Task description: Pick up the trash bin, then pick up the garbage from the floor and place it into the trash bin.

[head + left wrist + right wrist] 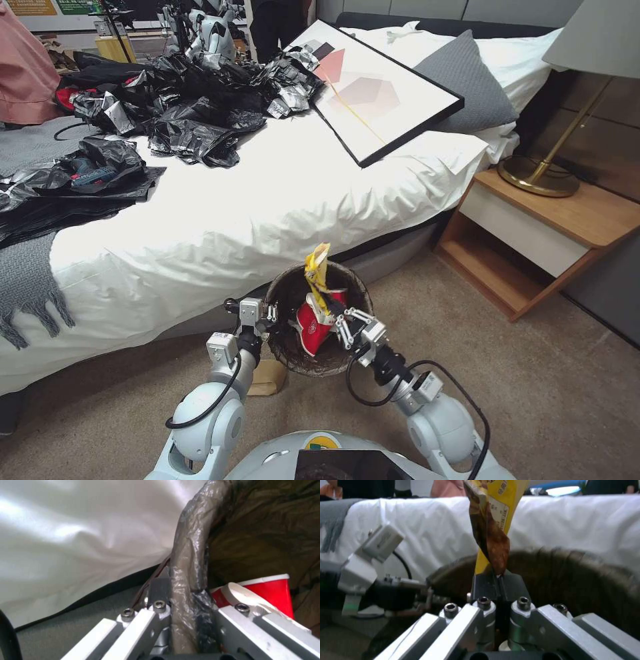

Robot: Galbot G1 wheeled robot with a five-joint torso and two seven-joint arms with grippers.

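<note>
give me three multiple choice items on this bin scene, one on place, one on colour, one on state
1. Where is the left claw?
A. on the trash bin rim
B. on the nightstand
C. on the bed

2. What colour is the wrapper in the right claw?
A. blue
B. yellow
C. green

3. What state is the right claw in?
A. open, empty
B. shut on a bottle
C. shut on the wrapper

Key: 1 A, its fingers straddle the lined rim. 2 B, yellow packaging rises from the pads. 3 C, the pads pinch its lower end over the bin.

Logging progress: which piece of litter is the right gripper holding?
The yellow snack wrapper, pinched upright by the right gripper over the trash bin. The red cup lies loose inside.
</note>
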